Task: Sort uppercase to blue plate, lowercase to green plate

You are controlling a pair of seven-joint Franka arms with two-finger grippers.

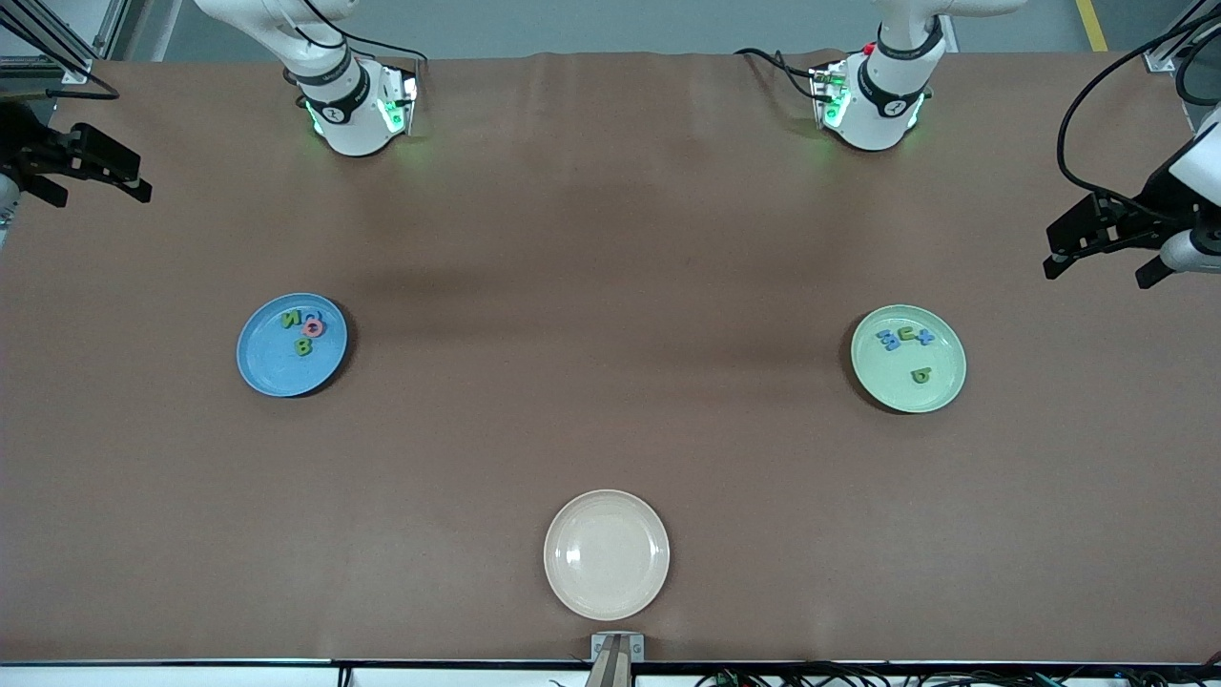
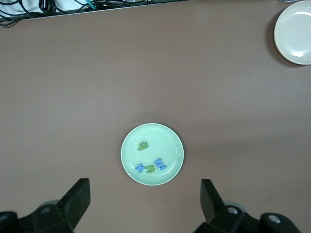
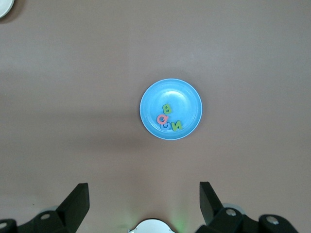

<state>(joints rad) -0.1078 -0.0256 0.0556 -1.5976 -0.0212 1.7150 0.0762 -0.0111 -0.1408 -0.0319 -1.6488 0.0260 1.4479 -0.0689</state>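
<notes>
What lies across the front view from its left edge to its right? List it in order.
right pincer → blue plate → cream plate → green plate → left pincer

Blue plate (image 3: 187,94): letter pieces N, B, Q. Green plate (image 2: 170,138): x, m, two green letters.

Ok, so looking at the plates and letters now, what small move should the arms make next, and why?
Probably none beyond waiting. The uppercase letters already lie in the blue plate, the lowercase letters in the green plate, and the cream plate holds nothing. The left gripper and right gripper are open, holding nothing.
</notes>
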